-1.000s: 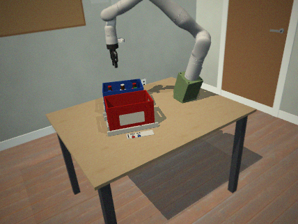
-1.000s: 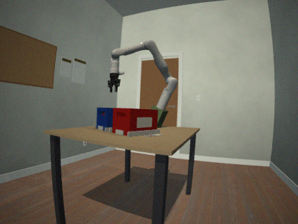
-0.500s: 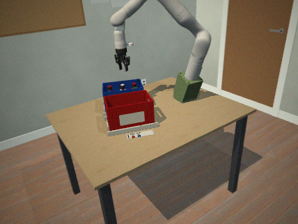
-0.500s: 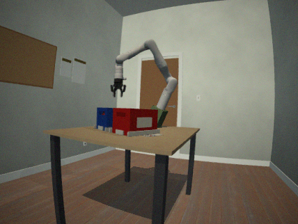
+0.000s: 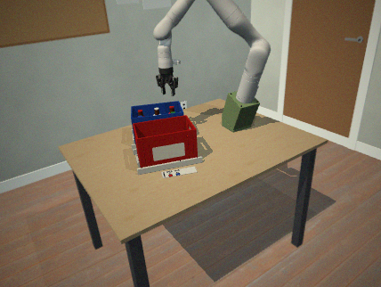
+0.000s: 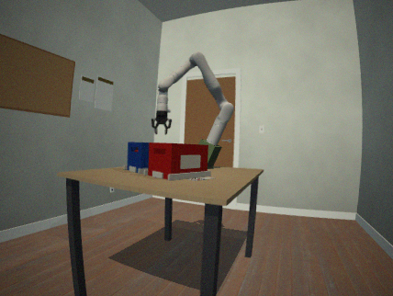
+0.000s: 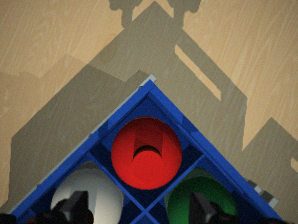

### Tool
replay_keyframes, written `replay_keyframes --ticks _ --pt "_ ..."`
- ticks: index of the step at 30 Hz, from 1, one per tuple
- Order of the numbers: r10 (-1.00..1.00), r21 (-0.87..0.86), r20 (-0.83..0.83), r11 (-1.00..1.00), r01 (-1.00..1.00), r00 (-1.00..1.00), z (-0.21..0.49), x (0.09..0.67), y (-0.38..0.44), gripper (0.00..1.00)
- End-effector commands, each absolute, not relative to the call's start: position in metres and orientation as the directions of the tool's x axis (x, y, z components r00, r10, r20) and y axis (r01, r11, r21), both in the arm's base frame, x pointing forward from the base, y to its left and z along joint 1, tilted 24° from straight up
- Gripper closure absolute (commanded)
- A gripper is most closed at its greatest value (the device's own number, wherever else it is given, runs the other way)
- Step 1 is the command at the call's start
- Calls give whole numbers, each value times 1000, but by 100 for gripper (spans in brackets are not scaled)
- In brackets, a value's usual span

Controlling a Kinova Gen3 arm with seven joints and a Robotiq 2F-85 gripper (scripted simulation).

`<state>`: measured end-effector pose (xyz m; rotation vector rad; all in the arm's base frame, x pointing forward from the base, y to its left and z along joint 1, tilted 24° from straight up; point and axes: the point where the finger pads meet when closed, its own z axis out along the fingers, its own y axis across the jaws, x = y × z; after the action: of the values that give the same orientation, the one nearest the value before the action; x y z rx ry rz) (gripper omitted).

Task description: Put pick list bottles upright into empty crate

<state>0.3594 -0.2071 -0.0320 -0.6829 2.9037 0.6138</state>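
My gripper (image 5: 167,91) (image 6: 161,130) (image 7: 138,208) is open and empty. It hangs above the far end of the blue crate (image 5: 135,110) (image 6: 138,156) (image 7: 150,92). In the wrist view a red-capped bottle (image 7: 146,160) stands in the crate's corner cell. A white one (image 7: 90,192) and a green one (image 7: 200,195) stand in the cells beside it, under my fingertips. The empty red crate (image 5: 144,151) (image 6: 165,158) stands in front of the blue crate. The pick list (image 5: 178,172) (image 6: 197,178) lies before the red crate; its marks are too small to read.
The arm's green base (image 5: 240,111) stands at the table's back right. Both crates sit in pale grey holders (image 5: 169,166). The table edge runs well in front of the pick list.
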Motion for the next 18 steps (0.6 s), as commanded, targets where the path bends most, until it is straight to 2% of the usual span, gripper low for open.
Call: replay_keyframes --ticks 1,18 --pt "-406 359 -184 820 -446 -895 -39 348 -204 33" --pt "-406 359 -184 820 -446 -895 -46 348 -201 33"
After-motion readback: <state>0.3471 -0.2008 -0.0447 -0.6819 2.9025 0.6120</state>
